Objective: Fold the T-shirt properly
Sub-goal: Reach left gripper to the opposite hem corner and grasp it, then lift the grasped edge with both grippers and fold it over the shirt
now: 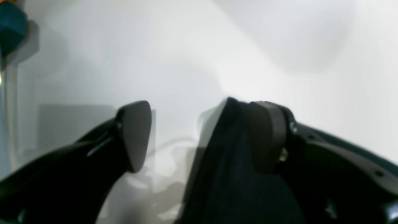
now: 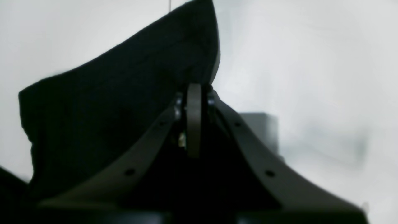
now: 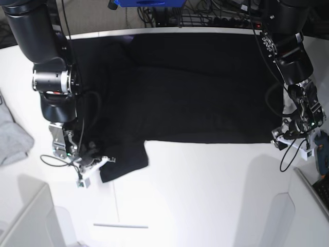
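Observation:
The black T-shirt (image 3: 195,92) lies spread across the far half of the white table (image 3: 205,195), with one flap hanging toward the front at the left. My right gripper (image 3: 97,162) is at that flap's corner. In the right wrist view it (image 2: 194,93) is shut on the T-shirt (image 2: 118,102), whose cloth rises up and to the left of the pads. My left gripper (image 3: 280,140) sits at the shirt's front right corner. In the left wrist view it (image 1: 196,130) is open, and black T-shirt cloth (image 1: 224,161) lies on the table below one finger (image 1: 267,133).
A light grey garment (image 3: 10,136) lies at the table's left edge. A teal object (image 3: 323,157) is at the right edge, close to my left gripper. Cables and a blue item (image 3: 144,2) are behind the table's far edge.

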You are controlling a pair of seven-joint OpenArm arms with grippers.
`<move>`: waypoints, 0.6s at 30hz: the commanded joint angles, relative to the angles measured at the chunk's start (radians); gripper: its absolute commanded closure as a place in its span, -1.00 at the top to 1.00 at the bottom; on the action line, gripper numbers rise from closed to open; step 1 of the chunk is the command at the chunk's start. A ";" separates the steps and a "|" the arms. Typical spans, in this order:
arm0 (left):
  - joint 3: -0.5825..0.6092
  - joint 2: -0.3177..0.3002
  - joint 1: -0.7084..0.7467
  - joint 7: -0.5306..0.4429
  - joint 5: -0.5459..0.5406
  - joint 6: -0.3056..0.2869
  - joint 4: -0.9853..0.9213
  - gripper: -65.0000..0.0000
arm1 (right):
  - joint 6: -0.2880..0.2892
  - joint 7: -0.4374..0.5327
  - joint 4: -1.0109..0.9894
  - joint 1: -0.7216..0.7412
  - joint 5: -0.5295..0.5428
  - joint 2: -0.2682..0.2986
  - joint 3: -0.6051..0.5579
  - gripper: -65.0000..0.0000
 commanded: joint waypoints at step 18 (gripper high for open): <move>0.124 -0.007 -0.036 -0.054 -0.014 -0.002 -0.101 -0.59 | 0.002 0.007 0.014 0.033 0.000 0.009 0.000 -1.00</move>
